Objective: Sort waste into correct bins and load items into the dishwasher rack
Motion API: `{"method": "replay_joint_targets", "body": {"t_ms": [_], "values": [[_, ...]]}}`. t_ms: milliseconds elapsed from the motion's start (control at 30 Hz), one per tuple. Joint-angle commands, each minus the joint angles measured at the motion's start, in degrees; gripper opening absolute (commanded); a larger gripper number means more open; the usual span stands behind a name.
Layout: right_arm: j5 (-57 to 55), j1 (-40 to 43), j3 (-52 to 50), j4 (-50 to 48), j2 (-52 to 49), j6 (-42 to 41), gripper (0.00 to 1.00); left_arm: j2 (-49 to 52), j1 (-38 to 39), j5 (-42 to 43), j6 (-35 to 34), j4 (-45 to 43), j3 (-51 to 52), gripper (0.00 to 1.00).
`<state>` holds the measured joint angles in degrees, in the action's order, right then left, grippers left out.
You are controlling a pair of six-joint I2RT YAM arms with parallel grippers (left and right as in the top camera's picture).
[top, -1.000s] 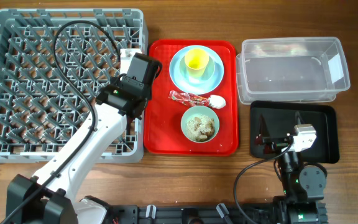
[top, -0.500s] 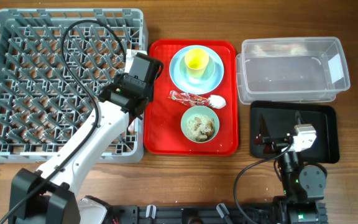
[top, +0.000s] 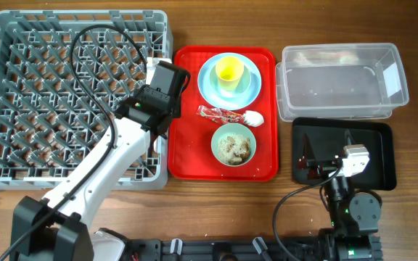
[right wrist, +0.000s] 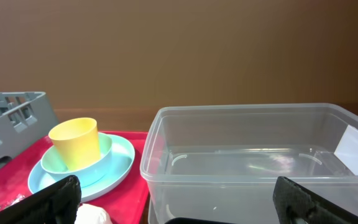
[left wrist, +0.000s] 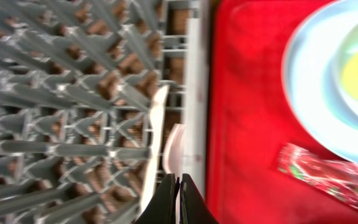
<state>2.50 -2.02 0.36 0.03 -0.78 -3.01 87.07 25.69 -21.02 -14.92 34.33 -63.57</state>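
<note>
The left gripper [left wrist: 178, 183], shifted slightly over the large grey pegged plastic crate [top: 42, 87], is hanging pressed together above white plastic cutlery [left wrist: 175, 148], probably needing a straight lift clear.

Left arm [top: 96, 177]: long white smooth-shelled link, black at the base end and black again in the blocky wrist housing [top: 153, 109]. Thin black cable [top: 73, 51] in a wide loop off that wrist, then back along the white link. Left end effector [left wrist: 178, 190]: two slim, dark, tapering fingers [left wrist: 168, 200] with flat inner faces. Right arm [top: 357, 210]: compact, black, rounded joint bodies, topped by a small white boxy module [top: 354, 155], with a second black lead [top: 276, 214] curving down to the base. Right end effector [right wrist: 176, 190]: matte black, round-edged fingertips [right wrist: 58, 196].
</note>
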Motion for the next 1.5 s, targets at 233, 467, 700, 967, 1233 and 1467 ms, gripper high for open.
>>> {"method": "replay_joint_targets", "body": {"t_ms": [233, 467, 700, 967, 1233, 1467], "values": [[-0.52, 0.28, -0.07, -0.17, 0.24, -0.39, 1.00, 0.15, 2.67, 28.04, -1.05, -1.11, 0.48, 0.04], [-0.55, 0.28, -0.07, -0.17, 0.24, -0.39, 1.00, 1.25, 5.90, 28.04, -8.09, -5.11, 0.57, 0.14], [-0.52, 0.28, -0.07, -0.17, 0.24, -0.42, 1.00, 2.73, 6.08, 21.51, -8.07, -11.74, 0.57, 0.29], [-0.52, 0.28, -0.07, -0.17, 0.24, -0.39, 1.00, 5.51, 6.08, 20.48, -8.04, -11.74, 0.57, 0.45], [-0.52, 0.28, -0.07, -0.17, 0.24, -0.39, 1.00, 5.51, 6.08, 20.48, -8.04, -12.33, 0.57, 0.47], [-0.52, 0.28, -0.07, -0.17, 0.24, -0.39, 1.00, 5.51, 6.08, 20.50, -8.07, -13.14, 0.57, 1.00]]}}
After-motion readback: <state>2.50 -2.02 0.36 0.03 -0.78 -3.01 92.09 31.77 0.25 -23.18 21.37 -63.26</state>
